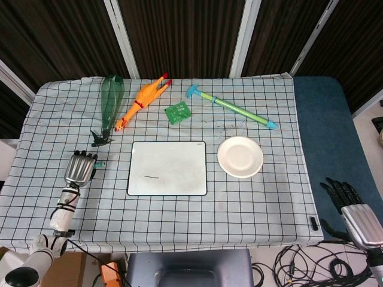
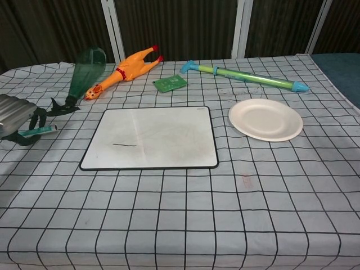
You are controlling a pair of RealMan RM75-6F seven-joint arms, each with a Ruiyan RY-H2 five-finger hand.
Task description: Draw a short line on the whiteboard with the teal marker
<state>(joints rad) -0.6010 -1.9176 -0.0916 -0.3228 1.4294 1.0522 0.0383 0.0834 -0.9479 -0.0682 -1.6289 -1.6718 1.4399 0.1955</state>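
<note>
Teal marker [image 2: 39,131] sits in the left robot hand [image 1: 80,168], fingers curled around it, low over the checked-cloth worktop [image 1: 257,197] well left of the white rectangular whiteboard [image 1: 173,164]. A short dark line [image 1: 152,177] marks the board's lower left. No writing is legible. The right robot hand [image 1: 353,212] hangs off the worktop, far right of the board, fingers spread.

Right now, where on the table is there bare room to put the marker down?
The left hand holds the teal marker over bare cloth left of the whiteboard. The whole front strip below the whiteboard and plate is also free. The back is crowded: green bottle, rubber chicken, green card, water squirter.
</note>
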